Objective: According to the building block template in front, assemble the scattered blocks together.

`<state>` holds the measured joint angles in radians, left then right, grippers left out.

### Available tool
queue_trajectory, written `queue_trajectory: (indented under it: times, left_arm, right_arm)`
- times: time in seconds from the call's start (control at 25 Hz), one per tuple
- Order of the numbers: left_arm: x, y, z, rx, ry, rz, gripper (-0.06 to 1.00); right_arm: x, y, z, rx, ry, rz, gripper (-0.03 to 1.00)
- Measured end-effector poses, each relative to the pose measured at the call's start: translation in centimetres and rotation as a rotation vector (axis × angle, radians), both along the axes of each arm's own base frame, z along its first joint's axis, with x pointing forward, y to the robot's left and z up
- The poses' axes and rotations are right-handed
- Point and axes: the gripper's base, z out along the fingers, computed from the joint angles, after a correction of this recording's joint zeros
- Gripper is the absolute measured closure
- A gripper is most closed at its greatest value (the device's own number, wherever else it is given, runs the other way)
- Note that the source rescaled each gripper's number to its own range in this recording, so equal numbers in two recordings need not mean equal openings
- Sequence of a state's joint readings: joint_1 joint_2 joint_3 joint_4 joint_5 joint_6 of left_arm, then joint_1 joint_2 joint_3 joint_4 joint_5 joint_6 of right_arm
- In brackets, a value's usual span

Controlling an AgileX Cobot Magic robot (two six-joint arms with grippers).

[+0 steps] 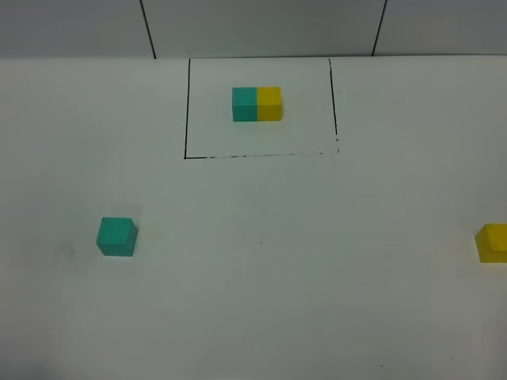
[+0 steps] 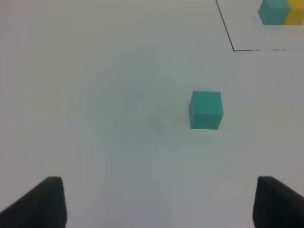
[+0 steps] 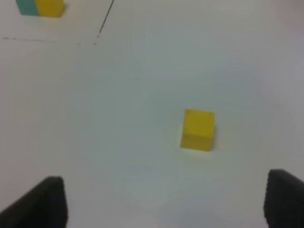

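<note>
The template (image 1: pixel 257 104) is a teal cube joined to a yellow cube, inside a thin black drawn rectangle at the far middle of the white table; it also shows in the left wrist view (image 2: pixel 281 12) and the right wrist view (image 3: pixel 40 7). The loose teal cube (image 1: pixel 117 236) sits at the left, ahead of my left gripper (image 2: pixel 156 202), which is open and empty with the cube (image 2: pixel 206 110) apart from it. The loose yellow cube (image 1: pixel 493 242) sits at the right edge, ahead of my open, empty right gripper (image 3: pixel 166 204), and shows in the right wrist view (image 3: pixel 197 129).
The black rectangle line (image 1: pixel 253 155) has a broken near edge. The table's far edge meets a grey wall (image 1: pixel 261 28). Neither arm shows in the exterior high view.
</note>
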<state>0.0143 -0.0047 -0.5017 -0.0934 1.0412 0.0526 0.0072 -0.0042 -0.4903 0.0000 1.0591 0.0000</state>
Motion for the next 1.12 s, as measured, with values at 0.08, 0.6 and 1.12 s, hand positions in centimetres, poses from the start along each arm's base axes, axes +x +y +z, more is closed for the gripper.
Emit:
queue_trajectory:
  times: [0.08, 0.6, 1.12]
  left_arm:
    - [0.0, 0.0, 0.0, 0.0, 0.0, 0.0, 0.26]
    - [1.1, 0.2, 0.5, 0.01, 0.08, 0.01, 0.26]
    - [14.8, -0.4, 3.6, -0.091, 0.682, -0.002, 0.25]
  right_arm:
    - [0.0, 0.0, 0.0, 0.0, 0.0, 0.0, 0.08]
    - [0.0, 0.0, 0.0, 0.0, 0.0, 0.0, 0.08]
    - [0.0, 0.0, 0.0, 0.0, 0.0, 0.0, 0.08]
